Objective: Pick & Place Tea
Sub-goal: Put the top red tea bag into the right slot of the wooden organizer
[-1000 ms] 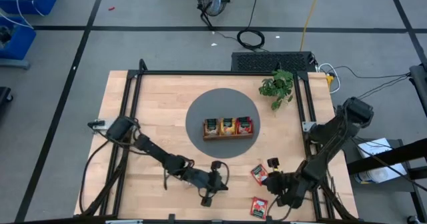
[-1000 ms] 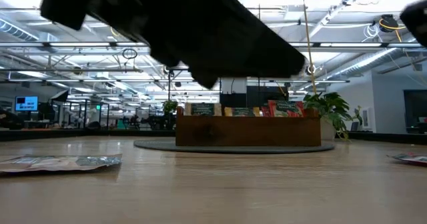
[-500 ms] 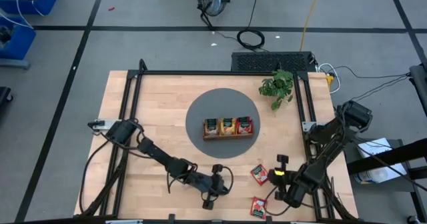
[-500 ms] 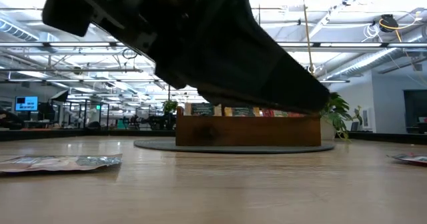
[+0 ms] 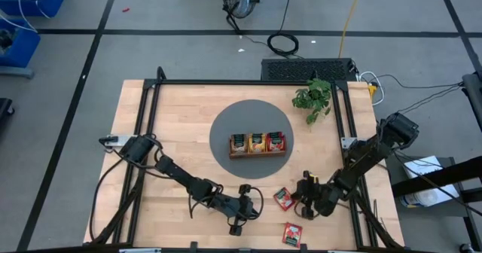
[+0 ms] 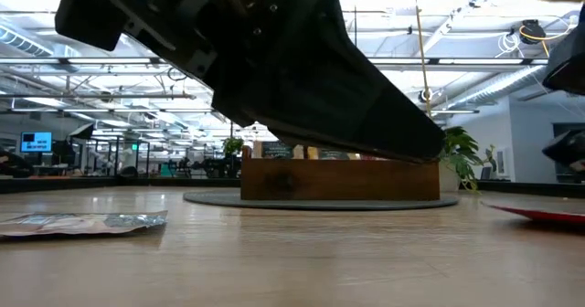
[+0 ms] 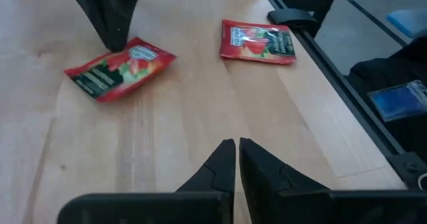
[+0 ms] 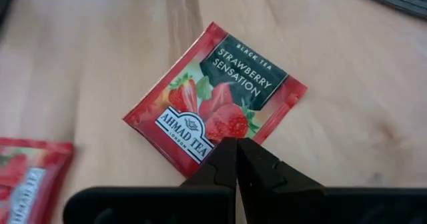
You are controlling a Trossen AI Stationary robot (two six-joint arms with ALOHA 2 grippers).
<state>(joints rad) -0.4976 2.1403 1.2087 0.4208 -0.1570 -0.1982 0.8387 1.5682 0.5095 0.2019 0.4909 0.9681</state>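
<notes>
Two red tea sachets lie near the table's front right. One red sachet point(image 5: 284, 199) point(image 8: 213, 101) lies flat on the wood, and the shut tips of my right gripper point(image 8: 236, 141) point(image 5: 297, 199) are at its edge. The second red sachet point(image 5: 292, 233) point(image 7: 257, 41) lies nearer the front edge. My left gripper point(image 7: 237, 144) point(image 5: 253, 206) hovers shut over bare wood left of them, holding nothing. The wooden tray point(image 5: 257, 143) holds more sachets upright in its three compartments. My right gripper touches the red sachet with its shut fingertips point(image 7: 113, 31) at the sachet's edge on the arm's side point(image 8: 223, 132). The fingers slant down from the table's right. The sachet is not between them, and it lies on the wood.
The tray stands on a dark round mat point(image 5: 226, 125) at mid-table. A potted plant point(image 5: 313, 96) is at the far right. A pale sachet point(image 6: 82, 222) lies flat on the left of the low view. Black frame rails point(image 5: 348, 132) run along the table's sides.
My right gripper has come down, rolling its wrist, and its shut tips have reached the red sachet. That sachet has slid a little toward the table's left and turned slightly.
</notes>
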